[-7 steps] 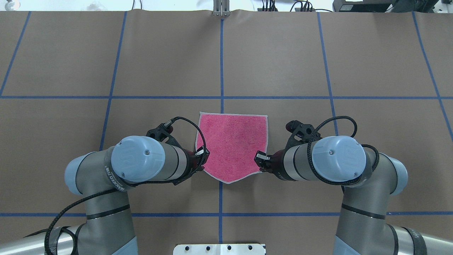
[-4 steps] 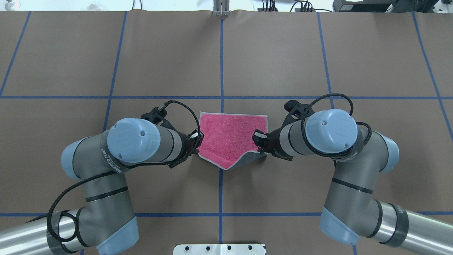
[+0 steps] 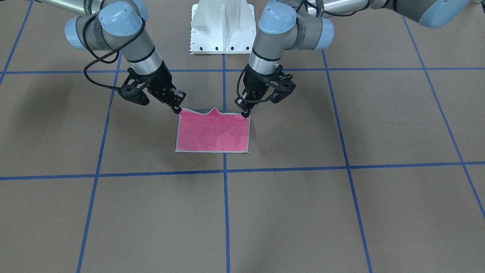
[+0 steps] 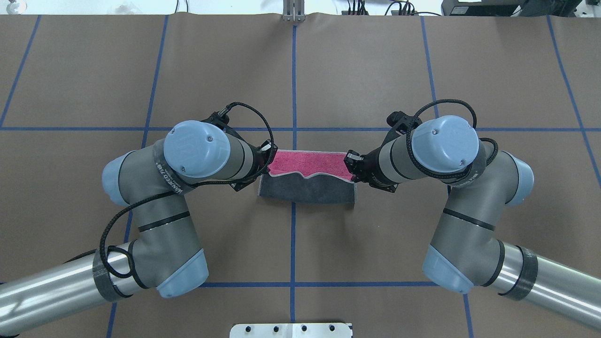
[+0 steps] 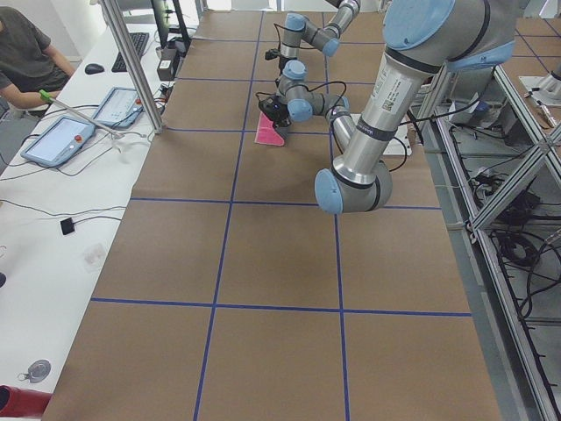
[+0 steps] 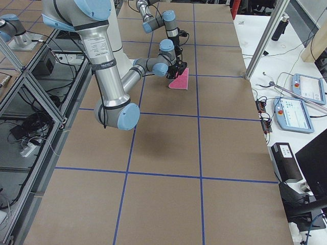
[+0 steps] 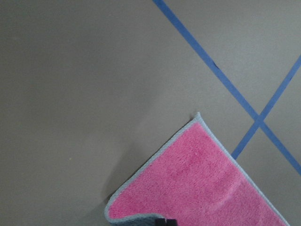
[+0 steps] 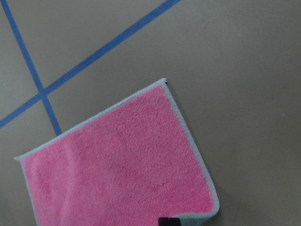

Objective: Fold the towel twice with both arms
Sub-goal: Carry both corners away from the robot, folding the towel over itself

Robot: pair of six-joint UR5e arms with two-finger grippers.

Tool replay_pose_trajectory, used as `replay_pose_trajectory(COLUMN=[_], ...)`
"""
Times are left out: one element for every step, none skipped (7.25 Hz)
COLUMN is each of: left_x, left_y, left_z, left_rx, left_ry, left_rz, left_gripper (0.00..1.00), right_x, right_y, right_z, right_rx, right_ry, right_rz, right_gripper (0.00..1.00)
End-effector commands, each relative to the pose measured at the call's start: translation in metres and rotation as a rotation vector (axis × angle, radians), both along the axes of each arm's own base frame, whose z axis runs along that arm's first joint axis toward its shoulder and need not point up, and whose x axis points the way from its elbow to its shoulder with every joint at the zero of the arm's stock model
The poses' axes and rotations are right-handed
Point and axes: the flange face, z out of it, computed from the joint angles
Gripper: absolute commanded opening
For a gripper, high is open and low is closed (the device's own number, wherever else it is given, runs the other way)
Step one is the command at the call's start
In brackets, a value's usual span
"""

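The towel [image 4: 307, 190] lies at the table's middle, half lifted. From overhead its dark grey face shows nearest the robot, with a pink strip [image 4: 310, 162] beyond it. My left gripper [image 4: 268, 155] is shut on the raised left corner. My right gripper [image 4: 350, 162] is shut on the raised right corner. In the front-facing view the pink face [image 3: 213, 131] rests flat at its far edge, with the right gripper [image 3: 177, 110] and left gripper [image 3: 245, 113] pinching the top corners. Between them the held edge sags. Each wrist view shows a pink corner [image 7: 197, 183] [image 8: 122, 160].
Blue tape lines [image 4: 294, 84] divide the brown table cover into squares. The white pedestal base [image 3: 221, 26] stands at the robot's edge. A person [image 5: 31, 53] sits at a side desk with tablets [image 5: 57, 140]. A metal post [image 6: 260, 46] stands by the table's far side.
Both grippers have carried the towel's near corners away from the robot, toward its far edge. The pink area seen from overhead shrank and the dark grey underside came into view.
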Motion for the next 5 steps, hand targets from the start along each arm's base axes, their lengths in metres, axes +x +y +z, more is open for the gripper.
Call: replay_pose_trajectory(left_x=[0.004,0.006,0.008,0.006,0.005], left_y=[-0.023,-0.027,-0.030,-0.034,-0.036], left_z=[0.007,0.010,0.014,0.015,0.015], left_rx=[-0.003,-0.008,-0.001,0.006,0.006], left_ry=[-0.008,-0.016,-0.029,-0.035,-0.035], left_rz=[-0.026,-0.031,-0.024,-0.024,-0.028], left_gripper=[0.00,0.00,0.00,0.00,0.00], right_x=[-0.008,-0.010,-0.018,-0.021,-0.023], right_y=[-0.019,-0.024,-0.035,-0.039,-0.044], right_z=[0.002,0.007,-0.001,0.003,0.004], right_rx=[-0.001,0.011,0.020,0.016,0.020], right_ry=[0.015,0.030,0.029,0.038,0.044], right_rz=[0.011,0.005,0.008,0.009,0.008], right_gripper=[0.00,0.00,0.00,0.00,0.00])
